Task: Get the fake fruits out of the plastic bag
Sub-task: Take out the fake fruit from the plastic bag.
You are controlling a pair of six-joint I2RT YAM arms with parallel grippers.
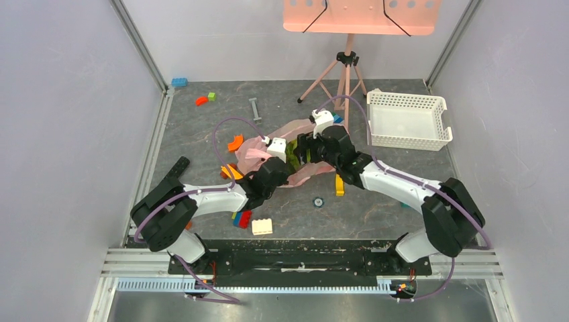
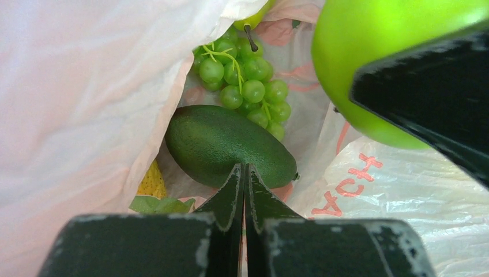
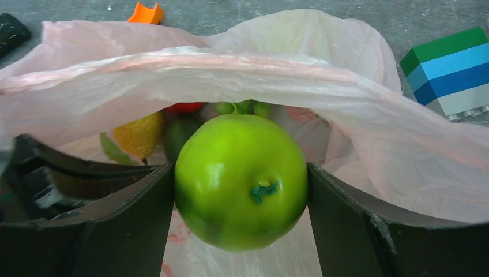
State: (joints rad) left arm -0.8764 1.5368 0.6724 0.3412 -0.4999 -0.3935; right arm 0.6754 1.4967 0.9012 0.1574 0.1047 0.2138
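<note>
While right gripper [image 3: 241, 186] clamps green apple [image 3: 230, 167] | left gripper [image 2: 245, 176] closed (at plastic bag [image 2: 86, 115])

Plastic bag [image 1: 249, 151] lies mid-counter [image 1: 376, 215], in front of the tripod [image 1: 344, 77]. Basket [image 1: 406, 96] stands off to the far right. We note both claws at the bag's mouth, left claw [image 2: 244, 173] entering from the left, right claw [image 3: 241, 173] from the right. Apple [image 3: 241, 190] sits between the right claw's fingers, at the opening. Inside the bag: avocado [image 2: 225, 144] just ahead of the left claw, grapes [image 2: 248, 86] just behind it, lemon [image 2: 151, 180] beside the avocado (partly hidden under bag film). Several blocks lie on the counter near the left arm.
</note>
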